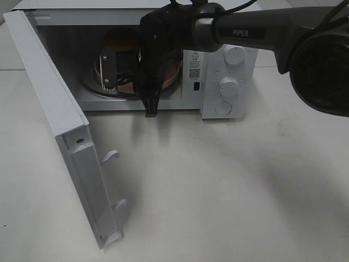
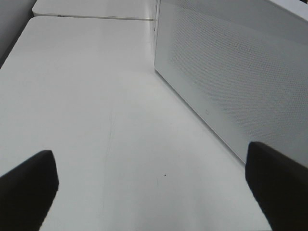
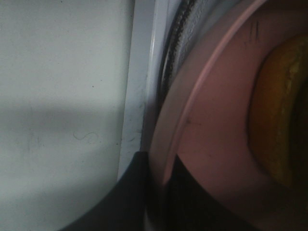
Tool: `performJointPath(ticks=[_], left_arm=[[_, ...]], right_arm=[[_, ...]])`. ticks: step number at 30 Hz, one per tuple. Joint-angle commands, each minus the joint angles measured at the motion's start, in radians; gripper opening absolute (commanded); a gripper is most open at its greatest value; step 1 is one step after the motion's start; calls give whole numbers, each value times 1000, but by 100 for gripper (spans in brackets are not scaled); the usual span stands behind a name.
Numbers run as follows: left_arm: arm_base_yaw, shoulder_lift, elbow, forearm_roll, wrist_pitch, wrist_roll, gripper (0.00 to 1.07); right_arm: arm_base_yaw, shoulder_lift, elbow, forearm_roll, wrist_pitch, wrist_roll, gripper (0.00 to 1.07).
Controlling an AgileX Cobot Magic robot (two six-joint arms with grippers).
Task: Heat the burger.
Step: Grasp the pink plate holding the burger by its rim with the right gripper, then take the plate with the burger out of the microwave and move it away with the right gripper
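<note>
From the high camera, your right claw hangs at the mouth of the white box-shaped microwave, whose white door stands swung wide. Behind the claw, inside the cavity, sits the flat pink plate. The round golden-bun burger seems to show as a brown dome behind and above the claw, though the arm covers much of it.

At the left wrist, your left claw is spread wide over the bare white table, holding nothing, with the microwave's perforated side just beside it.

At the right wrist, the fingers are pinched on the plate's rim, the burger just beyond them on the plate.

The risk from here is that a thin rim grip may slip or tip the plate as you move it, rolling the burger off, or the plate may catch on the cavity's front lip.
</note>
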Motion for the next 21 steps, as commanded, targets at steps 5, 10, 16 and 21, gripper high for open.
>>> performJointPath(ticks=[5, 10, 16, 21], left_arm=[[0, -26, 3, -6, -9, -1, 98], [0, -26, 3, -6, -9, -1, 98], [0, -26, 3, -6, -9, -1, 98], [0, -26, 3, -6, -9, -1, 98]], right_arm=[[22, -18, -6, 20, 31, 9, 0], [45, -28, -5, 20, 61, -45, 0], [53, -62, 41, 22, 50, -83, 0], [53, -131, 162, 20, -24, -168, 0]])
